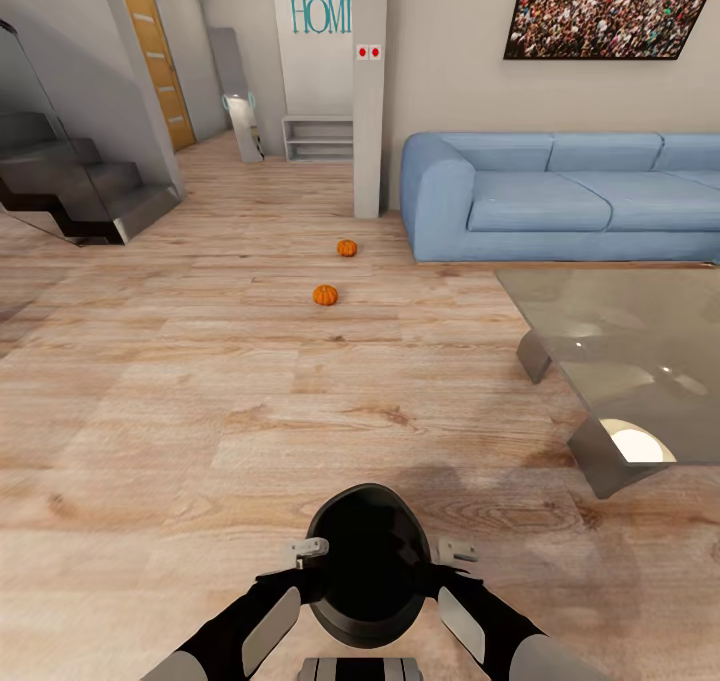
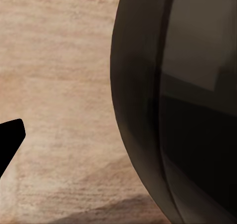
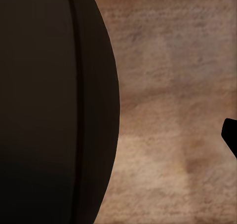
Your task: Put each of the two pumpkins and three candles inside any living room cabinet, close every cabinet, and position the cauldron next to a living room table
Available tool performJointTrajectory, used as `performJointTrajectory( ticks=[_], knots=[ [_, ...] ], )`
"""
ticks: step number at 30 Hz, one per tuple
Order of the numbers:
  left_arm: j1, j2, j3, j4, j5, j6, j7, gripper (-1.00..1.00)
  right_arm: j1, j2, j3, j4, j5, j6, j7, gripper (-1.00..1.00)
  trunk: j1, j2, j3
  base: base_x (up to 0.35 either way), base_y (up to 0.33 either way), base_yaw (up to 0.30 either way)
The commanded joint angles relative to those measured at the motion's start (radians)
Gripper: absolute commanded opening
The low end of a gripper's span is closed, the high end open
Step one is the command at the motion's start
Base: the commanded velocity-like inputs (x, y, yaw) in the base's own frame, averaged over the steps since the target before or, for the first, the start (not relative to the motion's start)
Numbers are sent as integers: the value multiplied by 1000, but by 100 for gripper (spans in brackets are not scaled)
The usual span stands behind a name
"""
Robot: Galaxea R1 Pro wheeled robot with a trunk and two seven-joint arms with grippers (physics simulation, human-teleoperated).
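The dark round cauldron [image 1: 368, 561] sits low in front of me in the head view, flanked by both arms. My left gripper [image 1: 310, 551] is at its left side and my right gripper [image 1: 455, 553] at its right. In each wrist view the cauldron [image 2: 182, 110] [image 3: 49, 105] looms close, and one dark fingertip [image 2: 11, 137] [image 3: 230, 135] stands well apart from its wall, so both grippers look open. Two orange pumpkins lie on the wood floor ahead, one nearer [image 1: 325, 295] and one farther [image 1: 347, 248]. The glossy grey table [image 1: 640, 331] stands to the right.
A blue sofa [image 1: 560, 201] lines the far wall behind the table. A grey pillar [image 1: 369, 91] stands left of the sofa, with a low shelf [image 1: 318, 138] beyond it. Stairs [image 1: 80, 186] rise at the far left. Open wood floor lies between me and the pumpkins.
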Motion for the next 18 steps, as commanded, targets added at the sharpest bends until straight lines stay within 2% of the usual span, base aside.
performJointTrajectory(
  ticks=[1, 17, 18],
  knots=[
    [-1, 0, -5, -2, 8, 2, 9, 100, 0, -1, 5, 63, 1, 4, -10, 100, 0, 0, -1, 0, 0, 0],
    [-1, 0, -6, -2, 8, 2, 9, 100, 0, -1, 5, 63, 1, 4, -9, 100, 0, 0, -1, 0, 0, 0],
    [-1, 1, -6, -2, 8, 2, 9, 100, 0, -1, 5, 63, 1, 4, -9, -100, 0, 0, -1, 0, 0, 0]
  ],
)
